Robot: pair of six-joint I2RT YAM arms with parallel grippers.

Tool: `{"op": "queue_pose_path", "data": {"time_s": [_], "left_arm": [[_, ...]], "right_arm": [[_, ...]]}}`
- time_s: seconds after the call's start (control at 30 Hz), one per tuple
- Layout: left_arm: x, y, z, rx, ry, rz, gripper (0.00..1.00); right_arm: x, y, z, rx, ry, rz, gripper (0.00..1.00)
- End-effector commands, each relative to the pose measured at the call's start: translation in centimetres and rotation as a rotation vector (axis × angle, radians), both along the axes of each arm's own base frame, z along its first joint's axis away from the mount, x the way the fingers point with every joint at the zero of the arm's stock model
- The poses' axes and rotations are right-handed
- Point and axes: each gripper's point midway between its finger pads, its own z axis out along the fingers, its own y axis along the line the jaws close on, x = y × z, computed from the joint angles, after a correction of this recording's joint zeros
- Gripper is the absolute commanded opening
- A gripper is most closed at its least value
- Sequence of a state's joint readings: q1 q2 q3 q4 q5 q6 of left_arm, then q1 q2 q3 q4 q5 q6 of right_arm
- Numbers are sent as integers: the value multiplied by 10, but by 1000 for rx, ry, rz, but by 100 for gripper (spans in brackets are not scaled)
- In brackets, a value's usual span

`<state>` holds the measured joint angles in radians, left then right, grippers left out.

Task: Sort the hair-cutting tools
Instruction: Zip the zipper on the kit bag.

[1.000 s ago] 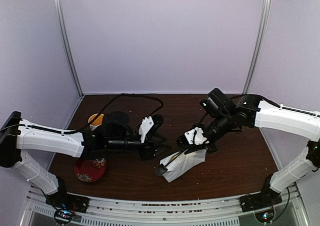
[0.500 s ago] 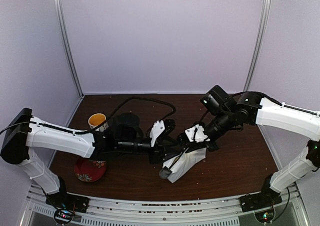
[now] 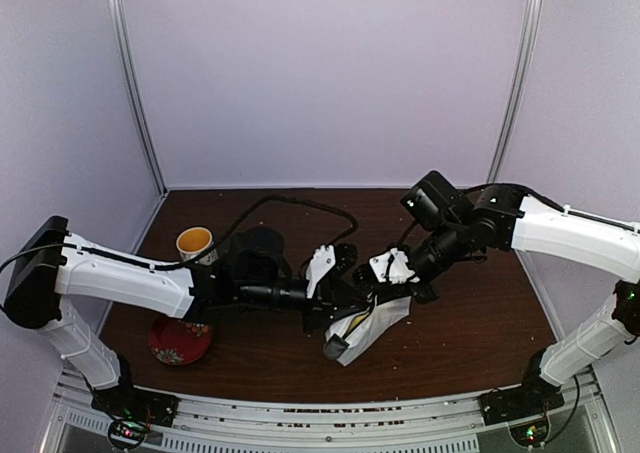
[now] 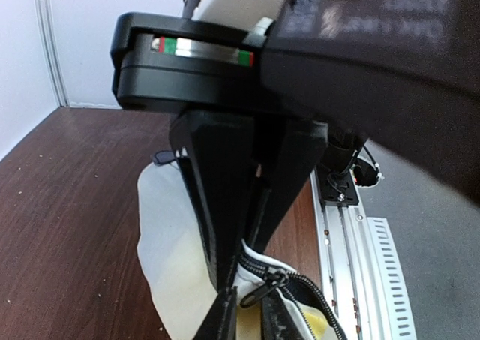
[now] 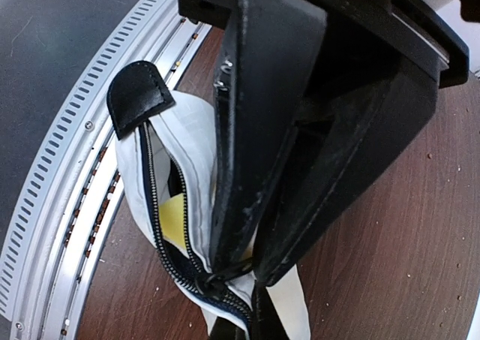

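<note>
Pouch-opening step; right gripper point(image 5: 240, 274) pinches the white pouch point(image 3: 372, 325) at its zipper point(image 5: 159, 205) end; left gripper point(image 4: 236, 280) clamps the zipper edge; hair-cutting tools unseen, presumably inside by the yellow sponge point(image 5: 174, 218); next: spread the mouth wider.

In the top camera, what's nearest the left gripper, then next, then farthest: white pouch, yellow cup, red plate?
1. white pouch, right at the left gripper tips.
2. yellow cup, back left, and red plate, front left: too close to call.
</note>
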<state>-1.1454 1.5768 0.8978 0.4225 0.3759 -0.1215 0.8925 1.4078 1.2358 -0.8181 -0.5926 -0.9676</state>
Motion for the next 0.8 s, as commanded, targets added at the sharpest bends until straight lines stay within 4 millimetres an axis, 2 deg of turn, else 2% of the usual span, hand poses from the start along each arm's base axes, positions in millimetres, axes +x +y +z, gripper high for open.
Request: {"op": "queue_pose_path", "data": {"time_s": [0.0, 0.17, 0.3, 0.43, 0.6, 0.77], "left_arm": [[-9, -6, 34, -91, -48, -44, 12], [-3, 4, 39, -75, -57, 11, 5], [8, 24, 38, -12, -78, 111, 1], [18, 49, 17, 136, -115, 204, 0], [23, 80, -19, 333, -193, 278, 0], [28, 96, -39, 433, -221, 324, 0]], "right_arm": [[6, 15, 22, 94, -53, -1, 0], [10, 13, 16, 80, -67, -15, 0], [23, 7, 3, 66, -72, -55, 0], [44, 1, -13, 64, -61, -130, 0], [53, -6, -31, 34, -18, -152, 0], [64, -7, -42, 18, 13, -190, 0]]}}
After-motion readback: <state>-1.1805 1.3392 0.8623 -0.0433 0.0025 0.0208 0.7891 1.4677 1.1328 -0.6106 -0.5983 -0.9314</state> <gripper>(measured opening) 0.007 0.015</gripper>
